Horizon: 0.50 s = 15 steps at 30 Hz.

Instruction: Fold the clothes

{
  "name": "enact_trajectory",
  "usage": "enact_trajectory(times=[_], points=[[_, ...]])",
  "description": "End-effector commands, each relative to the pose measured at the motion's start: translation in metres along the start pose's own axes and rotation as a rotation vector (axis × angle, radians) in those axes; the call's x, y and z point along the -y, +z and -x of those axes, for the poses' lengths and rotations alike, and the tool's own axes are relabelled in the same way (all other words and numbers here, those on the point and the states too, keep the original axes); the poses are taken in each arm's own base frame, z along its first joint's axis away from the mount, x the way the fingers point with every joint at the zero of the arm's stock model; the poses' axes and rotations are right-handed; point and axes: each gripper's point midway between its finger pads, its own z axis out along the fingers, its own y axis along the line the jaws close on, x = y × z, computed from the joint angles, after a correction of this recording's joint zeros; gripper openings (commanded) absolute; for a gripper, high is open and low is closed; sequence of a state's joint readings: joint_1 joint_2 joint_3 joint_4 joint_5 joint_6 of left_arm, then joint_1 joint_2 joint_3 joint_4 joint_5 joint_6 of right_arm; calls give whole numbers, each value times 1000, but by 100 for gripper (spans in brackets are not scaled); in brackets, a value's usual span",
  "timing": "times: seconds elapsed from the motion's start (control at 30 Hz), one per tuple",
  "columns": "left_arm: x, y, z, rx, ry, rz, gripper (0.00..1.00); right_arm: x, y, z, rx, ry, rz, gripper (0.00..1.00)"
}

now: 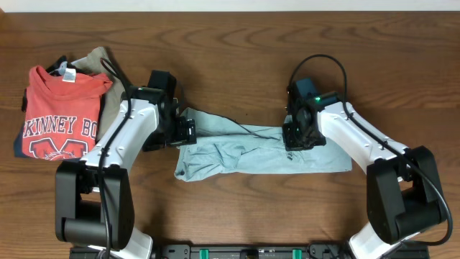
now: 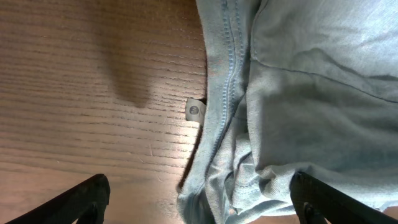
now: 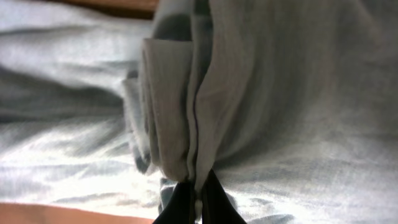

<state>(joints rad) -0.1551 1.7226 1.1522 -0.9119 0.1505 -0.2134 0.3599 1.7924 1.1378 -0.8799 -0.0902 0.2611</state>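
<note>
in the middle of the table point(image 1: 230, 57) lie the clothes point(image 1: 244, 155), one pale blue-grey garment bunched into a strip. the right gripper point(image 3: 198, 199) is clenched on a ridge of its fabric. the left gripper point(image 2: 199, 199) hangs released above its left hem. the step seems to be taking hold for a fold, so next the left one probably needs to pinch too. at the far left are one red t-shirt point(image 1: 61, 115) and one olive garment point(image 1: 93, 61).
</note>
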Motion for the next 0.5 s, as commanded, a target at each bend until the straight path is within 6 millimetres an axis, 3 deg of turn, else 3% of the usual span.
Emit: enact_trajectory(times=[0.0,0.23,0.27,0.37,0.47], points=[[-1,1,-1,-6,-13,3,94,-14,-4,-12,-38,-146,71,1],[-1,1,0,-3,-12,3,94,-11,-7,-41,-154,-291,84,2],[-1,1,0,-3,-12,2,94,-11,-7,-40,-149,-289,86,5],[-1,1,0,-3,-12,3,94,-14,-6,-30,-111,-247,88,33],[-1,1,-1,-5,-12,3,94,-18,-5,-18,-58,-200,95,37]])
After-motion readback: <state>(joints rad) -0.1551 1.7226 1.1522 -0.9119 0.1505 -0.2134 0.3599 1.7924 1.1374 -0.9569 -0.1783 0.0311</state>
